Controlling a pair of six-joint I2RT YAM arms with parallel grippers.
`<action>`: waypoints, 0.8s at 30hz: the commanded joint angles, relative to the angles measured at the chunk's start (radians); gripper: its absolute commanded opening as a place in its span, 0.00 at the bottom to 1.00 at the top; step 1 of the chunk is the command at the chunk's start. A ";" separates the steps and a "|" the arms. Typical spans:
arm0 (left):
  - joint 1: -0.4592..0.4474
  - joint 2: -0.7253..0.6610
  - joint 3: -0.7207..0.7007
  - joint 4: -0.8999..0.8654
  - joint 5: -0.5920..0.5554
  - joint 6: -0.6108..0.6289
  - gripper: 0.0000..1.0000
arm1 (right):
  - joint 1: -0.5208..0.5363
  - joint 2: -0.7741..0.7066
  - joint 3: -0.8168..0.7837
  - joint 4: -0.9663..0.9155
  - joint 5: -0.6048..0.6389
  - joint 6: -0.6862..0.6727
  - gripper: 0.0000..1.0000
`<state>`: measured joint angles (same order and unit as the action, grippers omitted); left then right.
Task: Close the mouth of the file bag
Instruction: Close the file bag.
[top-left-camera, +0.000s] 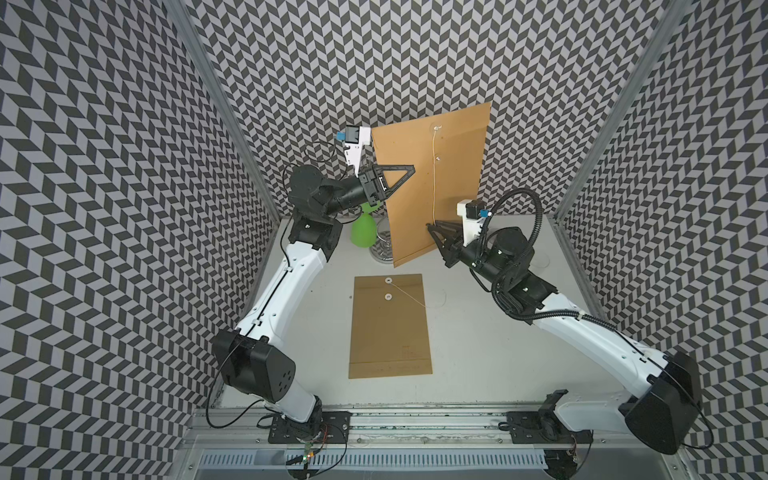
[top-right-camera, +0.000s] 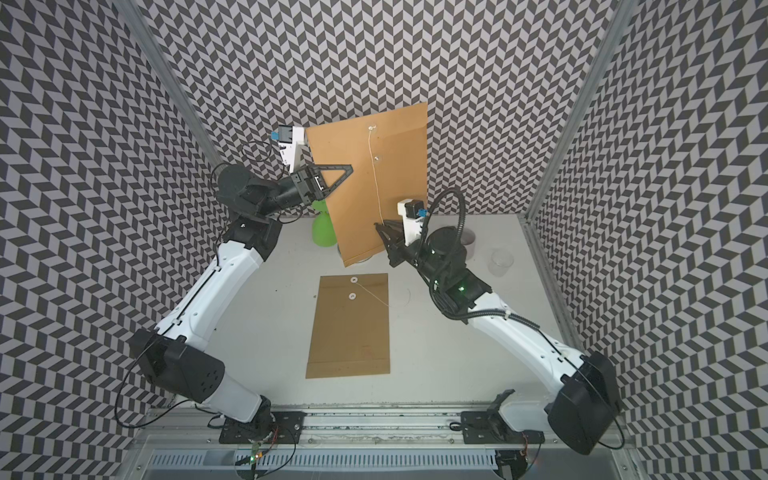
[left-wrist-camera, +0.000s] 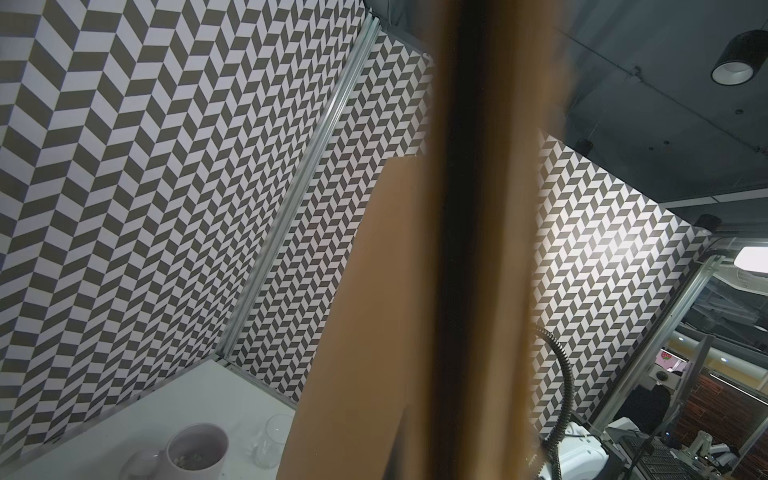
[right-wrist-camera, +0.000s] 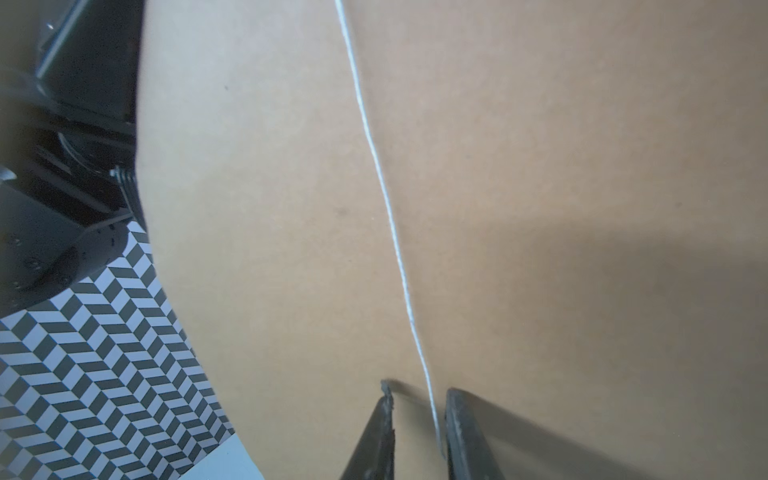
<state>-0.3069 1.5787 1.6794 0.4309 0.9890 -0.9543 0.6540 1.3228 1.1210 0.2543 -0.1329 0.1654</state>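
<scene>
Now, left gripper (top-left-camera: 405, 171): clamped on a side edge of the file bag (top-left-camera: 449, 166) — it is held upright above the table (top-left-camera: 478, 353).
Right gripper (right-wrist-camera: 417, 395): jaws narrowly parted, the string (right-wrist-camera: 386, 199) seen between them, against the bag's face.
Second bag (top-left-camera: 388, 328): laid flat on the table.

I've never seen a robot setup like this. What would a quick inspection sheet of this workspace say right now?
Surface: white table.
Job's things: upright file bag, its string hanging down to the right gripper; flat file bag lying on the table, its loose string unwound.
Clutter: green vessel, glass dish, pink mug and clear cup at the table's far end.
Grippers: left gripper shut on the upright file bag's edge; right gripper with jaws slightly apart, string between them.
Cables: black corrugated hose looping over the right arm; thin black wire by the left wrist.
Surroundings: chevron-patterned walls, aluminium frame posts.
</scene>
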 joint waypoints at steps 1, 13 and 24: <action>-0.001 -0.015 0.020 0.008 0.005 0.017 0.00 | 0.001 -0.021 -0.002 0.042 -0.002 -0.007 0.23; -0.001 -0.015 0.017 0.008 0.005 0.018 0.00 | -0.001 -0.046 -0.017 0.063 -0.019 0.011 0.18; -0.001 -0.018 0.019 0.011 0.008 0.019 0.00 | -0.001 -0.033 -0.006 0.054 -0.010 0.010 0.07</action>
<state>-0.3069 1.5787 1.6794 0.4305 0.9890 -0.9428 0.6540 1.3025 1.1130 0.2703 -0.1497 0.1783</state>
